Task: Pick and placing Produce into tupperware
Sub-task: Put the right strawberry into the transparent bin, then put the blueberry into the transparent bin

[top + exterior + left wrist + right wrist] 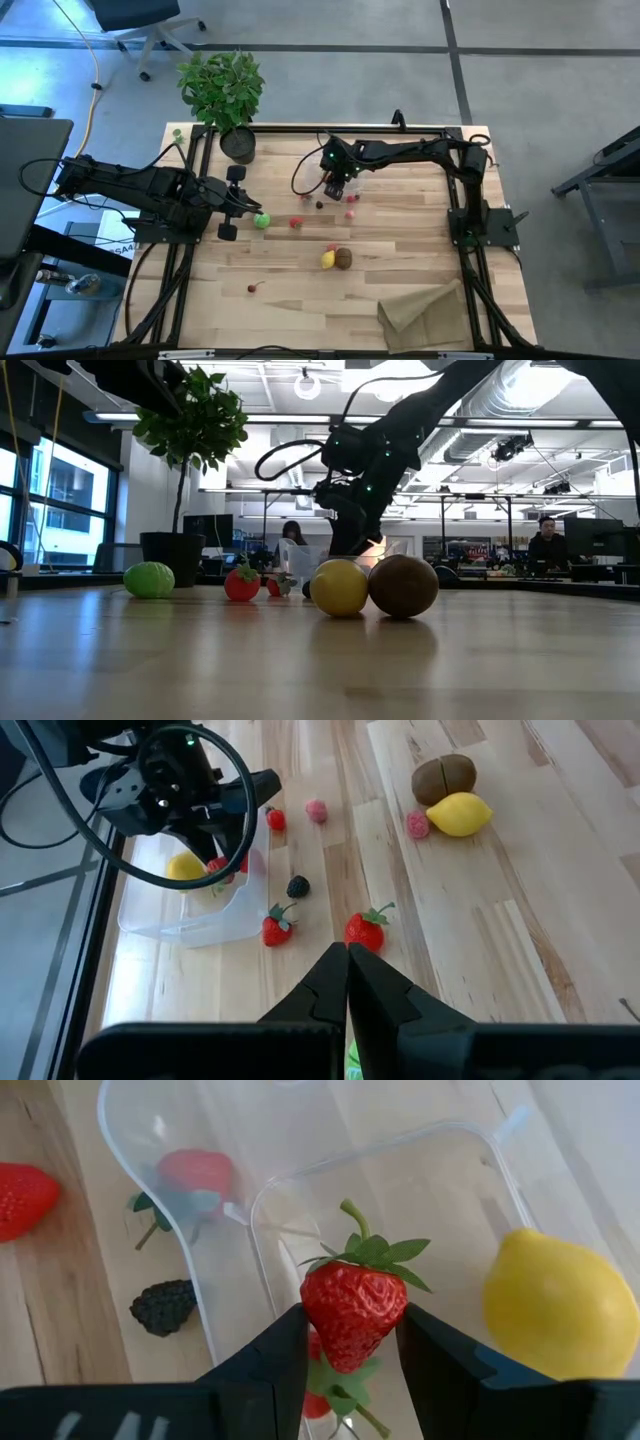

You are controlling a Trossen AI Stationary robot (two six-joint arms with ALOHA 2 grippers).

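Now — right pincer (350, 1342) grips strawberry (353, 1306) over tupperware (440, 1170).

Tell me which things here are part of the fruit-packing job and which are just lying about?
Job:
- clear container, a lemon inside
- strawberry held in the right gripper
- loose lemon, kiwi, lime, blackberry

Lying about:
- potted plant
- folded cloth
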